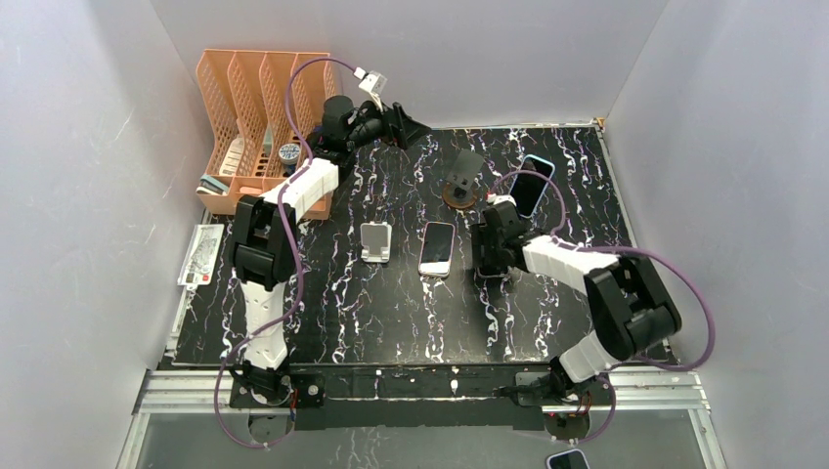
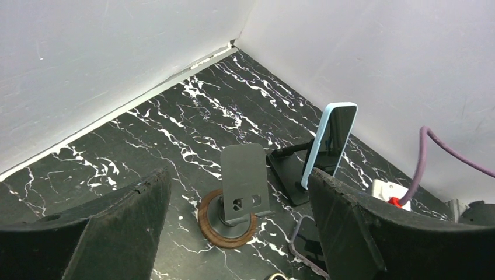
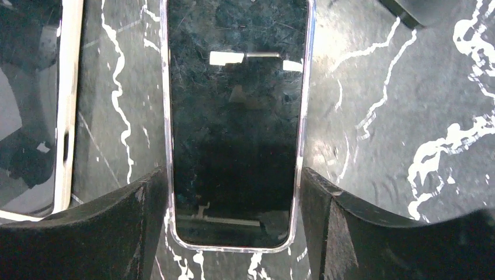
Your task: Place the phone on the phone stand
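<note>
Phone: we see the phone (image 3: 233, 116) lying flat, screen up, on the table (image 1: 391, 313) near its middle, right of centre. It has a dark screen and a pale lilac rim. From above it is almost wholly hidden under the right hand (image 1: 486, 262).

Right hand: it points down over the near end of the phone, closed across the phone's width. The fingers (image 3: 117, 233) sit one against each long edge. The phone is not lifted.

Phone to hand: in the wrist view the near end of the phone sits between the fingertips and the rest runs away from the hand.

Left hand: the left hand (image 1: 406, 125) is at the far edge of the table, left of centre. Its fingers are spread wide and it grips nothing.

Neighbour: a white-rimmed phone (image 1: 437, 248) lies flat just left of the held one.

Stands: a silver stand (image 1: 375, 241) is empty, left of the white-rimmed phone. A round-based stand (image 2: 242, 186) is empty, farther back than the right hand.

Far right: a blue phone (image 2: 331, 143) leans upright on a black stand (image 2: 286, 172).

Far left: we see an orange file rack (image 1: 254, 117).
</note>
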{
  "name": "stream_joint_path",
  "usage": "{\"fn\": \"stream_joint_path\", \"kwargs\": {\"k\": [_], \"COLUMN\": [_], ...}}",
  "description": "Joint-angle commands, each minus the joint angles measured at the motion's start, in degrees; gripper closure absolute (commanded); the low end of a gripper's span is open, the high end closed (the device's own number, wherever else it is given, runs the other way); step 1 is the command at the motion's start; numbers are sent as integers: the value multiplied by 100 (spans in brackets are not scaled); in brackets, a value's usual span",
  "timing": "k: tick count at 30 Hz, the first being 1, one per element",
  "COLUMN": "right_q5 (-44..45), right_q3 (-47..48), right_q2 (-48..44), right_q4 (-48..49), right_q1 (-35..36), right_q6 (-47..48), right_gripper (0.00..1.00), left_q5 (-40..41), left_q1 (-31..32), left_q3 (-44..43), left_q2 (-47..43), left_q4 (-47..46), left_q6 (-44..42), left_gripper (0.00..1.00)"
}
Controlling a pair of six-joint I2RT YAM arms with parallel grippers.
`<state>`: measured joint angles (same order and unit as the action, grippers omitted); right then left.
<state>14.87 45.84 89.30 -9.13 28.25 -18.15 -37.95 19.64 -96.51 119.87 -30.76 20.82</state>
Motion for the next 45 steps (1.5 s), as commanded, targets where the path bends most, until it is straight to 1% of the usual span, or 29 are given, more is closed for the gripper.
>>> {"fn": "stream_joint_path", "kwargs": {"k": [1,4,9,14,18,20,25,30,34,41,43,45], "right_q5": [44,60,146,239,246,277,286,219,213,274,300,297], "right_q3": [-249,-475,-673,-698,-621,-537,-163,-25,11,4,3,8], "right_q2": [-880,-1323,-1863,-2026,-2215,-2346,-2422,-2509,-2514,-2513,-2498,-2507], "right_q4": [295,479,736,862,864,869,614,583,592,599,605,605], "right_q1": [32,32,35,33,39,40,69,119,179,249,267,275], "right_q6": [55,111,161,188,196,270,455,481,502,519,539,547], "right_gripper": [55,55,55,55,55,55,55,56,56,56,56,55], "left_q5": [-114,-211,-153,-391,-720,-732,-284,-99,-144,-395,-420,-429], "left_q1": [51,168,412,608,909,1024,1213,1428,1534,1752,1790,1805], "left_q3": [-229,-184,114,316,490,565,851,1054,1007,986,1008,1045], "left_q2": [114,255,287,291,172,92,-122,-228,-107,83,96,107], "left_q4": [-480,-925,-1125,-1514,-1498,-1266,-584,-385,-417,-969,-990,-993], "left_q6": [600,1327,1725,2218,2089,1914,1503,1407,1485,1898,1904,1903], "left_gripper": [16,17,19,19,19,20,22,22,22,22,24,30]}}
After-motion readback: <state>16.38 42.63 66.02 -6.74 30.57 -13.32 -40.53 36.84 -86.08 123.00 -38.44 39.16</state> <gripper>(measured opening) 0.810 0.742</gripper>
